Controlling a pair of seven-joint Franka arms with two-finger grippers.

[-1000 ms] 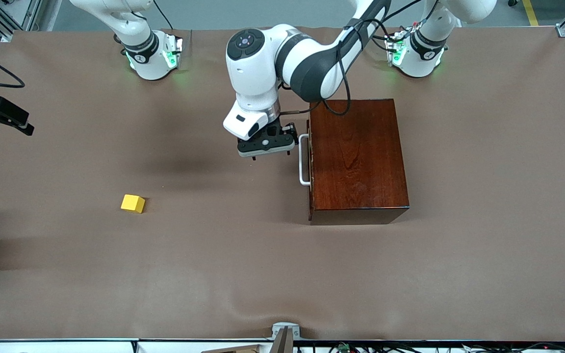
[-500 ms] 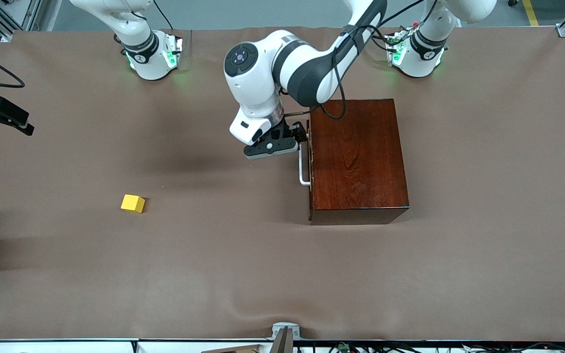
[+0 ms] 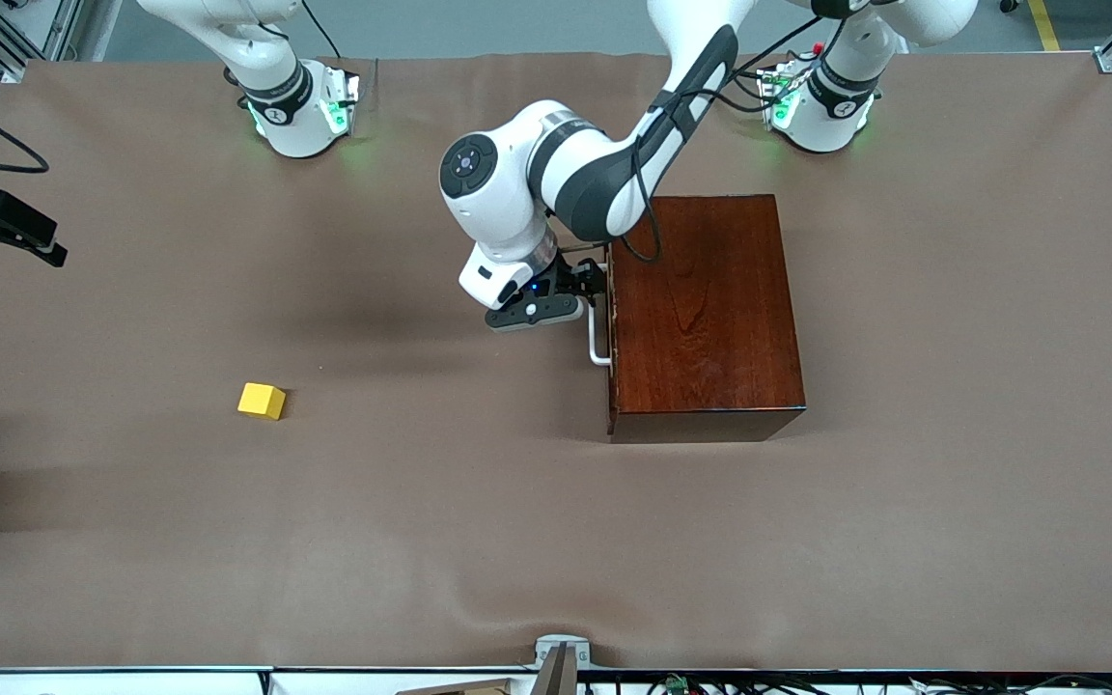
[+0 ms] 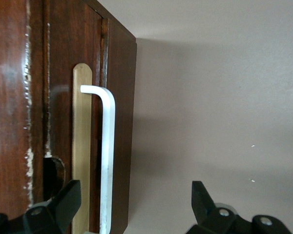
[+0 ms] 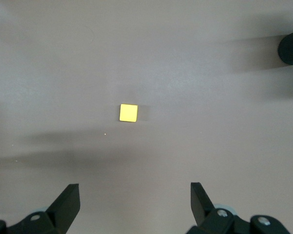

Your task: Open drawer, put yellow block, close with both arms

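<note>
The dark reddish-brown wooden box (image 3: 701, 309) stands on the table with its drawer shut. The drawer's white bar handle (image 3: 597, 328) faces the right arm's end. My left gripper (image 3: 595, 288) is open at the handle's upper part. In the left wrist view the handle (image 4: 107, 146) runs between the open fingers of my left gripper (image 4: 135, 200), close to one finger (image 4: 68, 197). The yellow block (image 3: 261, 400) lies on the table toward the right arm's end. My right gripper (image 5: 135, 197) is open, high over the block (image 5: 128, 112), and at the left edge of the front view.
Brown cloth (image 3: 517, 541) covers the table. A black device (image 3: 6, 227) juts in at the edge by the right arm's end. The arm bases (image 3: 300, 106) (image 3: 821, 101) stand along the top edge.
My left gripper has dropped and swung toward the box, so the handle now sits between its open fingers. The block and box have not moved.
</note>
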